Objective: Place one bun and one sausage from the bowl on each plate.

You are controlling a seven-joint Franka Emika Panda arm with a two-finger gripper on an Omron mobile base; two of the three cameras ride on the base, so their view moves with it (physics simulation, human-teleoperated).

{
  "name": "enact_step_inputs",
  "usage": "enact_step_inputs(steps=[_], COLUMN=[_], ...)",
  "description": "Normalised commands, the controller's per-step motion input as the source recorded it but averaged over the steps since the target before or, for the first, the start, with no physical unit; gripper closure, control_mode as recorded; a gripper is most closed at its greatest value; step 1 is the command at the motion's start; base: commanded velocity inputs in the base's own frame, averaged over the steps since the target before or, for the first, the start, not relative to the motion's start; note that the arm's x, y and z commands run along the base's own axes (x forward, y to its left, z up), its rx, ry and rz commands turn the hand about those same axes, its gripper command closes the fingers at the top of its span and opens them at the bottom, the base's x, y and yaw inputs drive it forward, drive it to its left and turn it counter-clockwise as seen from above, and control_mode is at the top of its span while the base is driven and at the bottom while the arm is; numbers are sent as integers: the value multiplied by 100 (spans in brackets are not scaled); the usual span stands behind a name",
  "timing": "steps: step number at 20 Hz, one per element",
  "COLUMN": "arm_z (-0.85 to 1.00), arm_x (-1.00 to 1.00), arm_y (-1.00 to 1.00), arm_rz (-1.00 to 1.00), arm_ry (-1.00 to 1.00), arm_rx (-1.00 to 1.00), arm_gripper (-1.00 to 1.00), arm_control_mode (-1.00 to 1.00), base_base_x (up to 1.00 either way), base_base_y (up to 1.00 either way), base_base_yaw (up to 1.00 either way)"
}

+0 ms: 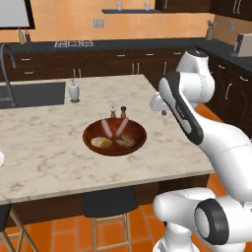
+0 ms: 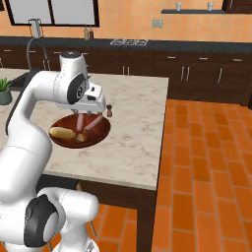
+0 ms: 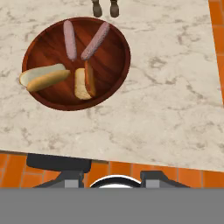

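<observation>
The reddish-brown bowl (image 1: 114,146) (image 2: 101,133) (image 3: 39,41) sits on the marble island near its front edge. Two pinkish sausages (image 3: 69,39) (image 3: 95,40) lie in a V at its far side, and two buns (image 3: 43,77) (image 3: 84,83) lie at its near side. My gripper (image 3: 111,177) (image 2: 82,114) hovers high up on the near side of the bowl, pointing down. Its fingertips (image 3: 72,177) stand apart with nothing between them. A white rounded sliver (image 1: 1,158) at the counter's far left may be a plate; I cannot tell.
Two small shakers (image 1: 118,111) (image 3: 105,8) stand just behind the bowl. A soap dispenser (image 1: 74,91) and a sink (image 1: 32,93) lie at the back left. A dark stool (image 1: 108,202) is tucked under the island's front edge. Bare marble stretches right of the bowl.
</observation>
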Motion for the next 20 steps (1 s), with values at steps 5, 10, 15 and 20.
enact_step_inputs(steps=[5,10,15,20], arm_z=[-29,-26,-43,-53], arm_x=[16,70,26,6], arm_y=[17,59,22,6], arm_rz=[1,1,7,2], arm_ry=[1,12,9,2], arm_rx=[0,0,0,0], arm_gripper=[-100,-100,-100,-100], arm_control_mode=[-100,-100,-100,-100], base_base_x=[0,0,0,0], base_base_y=[0,0,0,0], base_base_yaw=[0,0,0,0])
